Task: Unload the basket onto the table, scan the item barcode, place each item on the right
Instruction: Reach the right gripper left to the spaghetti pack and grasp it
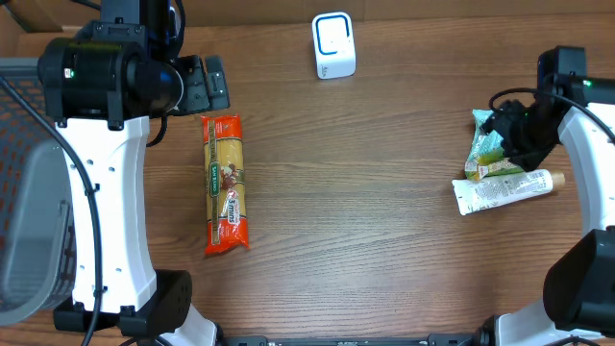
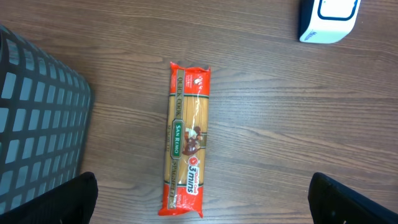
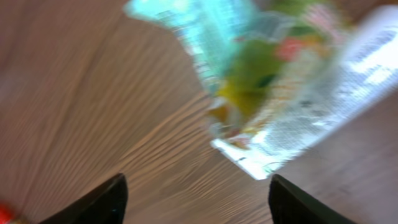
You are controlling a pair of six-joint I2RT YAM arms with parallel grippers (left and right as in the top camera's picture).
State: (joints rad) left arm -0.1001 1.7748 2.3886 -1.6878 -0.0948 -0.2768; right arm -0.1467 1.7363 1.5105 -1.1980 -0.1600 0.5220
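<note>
Left gripper: my fingers are spread as wide as they go. They hold nothing and touch nothing, hanging above the table just past the 12 o'clock end of the pasta packet. Right gripper: fingers are well apart with only bare wood between them. Nothing is gripped; the green pouch lies just beyond the tips towards 1 o'clock, blurred in the wrist view, and I cannot tell whether a tip brushes it. Pasta packet: long, narrow and flat on the wood at 9 o'clock from the table's centre. Its ends point to 12 and 6, with orange-red ends, a clear window showing pale strands, a green label band and a "3 mins" mark near the 6 o'clock end; no barcode shows on this face. Green pouch: crumpled, at 3 o'clock on the table, partly under my right arm. White tube: lies touching the pouch on its 6 o'clock side, cap towards 3. Barcode scanner: a white box with a blue outline, upright at 12 o'clock, well apart from all items. Mesh basket: grey, at the 9 o'clock edge, beside my left arm.
</note>
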